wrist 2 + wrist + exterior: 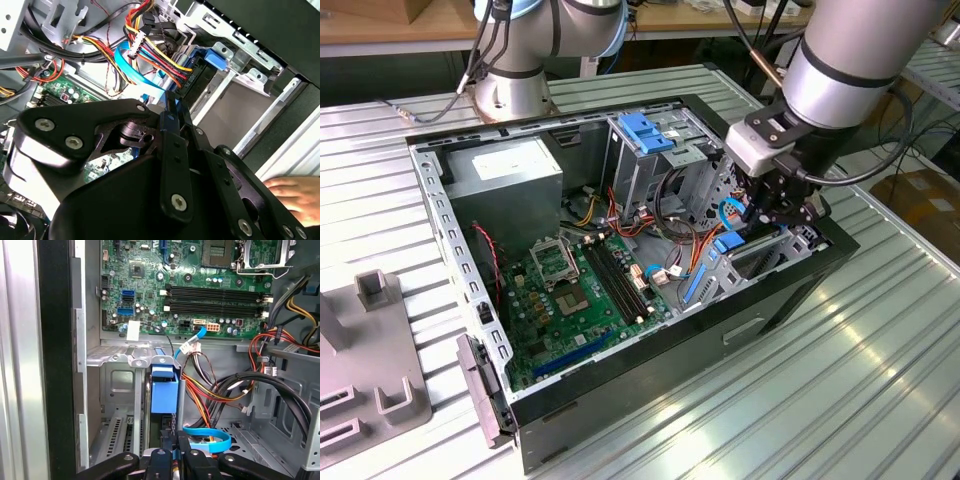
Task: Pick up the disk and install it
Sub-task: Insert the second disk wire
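Person's fingers point(295, 192) beside the hand point(172, 117), second wrist view.

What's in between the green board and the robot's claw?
In the first wrist view, a grey metal bracket and a blue plastic piece lie between the green board and the claw.

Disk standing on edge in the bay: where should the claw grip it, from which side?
Pinch the disk across its two broad faces at the exposed narrow edge, coming in through the case's open side. It stands on edge in the metal bay, cables close beside it, so likely only that edge is reachable.
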{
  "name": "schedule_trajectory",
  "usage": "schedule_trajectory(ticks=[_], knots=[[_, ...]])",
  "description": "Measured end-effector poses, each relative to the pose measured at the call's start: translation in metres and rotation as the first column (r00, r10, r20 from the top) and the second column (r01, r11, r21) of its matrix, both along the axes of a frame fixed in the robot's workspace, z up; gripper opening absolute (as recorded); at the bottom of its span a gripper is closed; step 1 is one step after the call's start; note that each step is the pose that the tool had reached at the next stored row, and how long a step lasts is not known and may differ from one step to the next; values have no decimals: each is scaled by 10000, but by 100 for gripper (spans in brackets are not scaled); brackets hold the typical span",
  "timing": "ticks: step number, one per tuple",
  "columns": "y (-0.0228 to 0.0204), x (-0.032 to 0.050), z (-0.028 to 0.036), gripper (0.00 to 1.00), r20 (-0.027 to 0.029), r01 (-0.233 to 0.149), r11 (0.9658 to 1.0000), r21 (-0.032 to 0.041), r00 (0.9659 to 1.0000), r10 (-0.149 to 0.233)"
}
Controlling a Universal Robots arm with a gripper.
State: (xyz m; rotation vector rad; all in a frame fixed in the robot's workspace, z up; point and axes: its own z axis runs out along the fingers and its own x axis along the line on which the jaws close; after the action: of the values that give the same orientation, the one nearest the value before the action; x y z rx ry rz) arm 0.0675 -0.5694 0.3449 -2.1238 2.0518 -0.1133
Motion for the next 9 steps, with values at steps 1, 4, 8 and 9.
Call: schedule_trajectory(ticks=[1,4,8,9], knots=[[-2,0,-3,16,0,0,10000,1,10000,0],[-6,0,-9,16,-1,0,10000,-2,10000,0],[-12,0,-19,16,-1,-1,10000,14,10000,1],[-13,0,-21,16,-1,-1,10000,23,10000,1]])
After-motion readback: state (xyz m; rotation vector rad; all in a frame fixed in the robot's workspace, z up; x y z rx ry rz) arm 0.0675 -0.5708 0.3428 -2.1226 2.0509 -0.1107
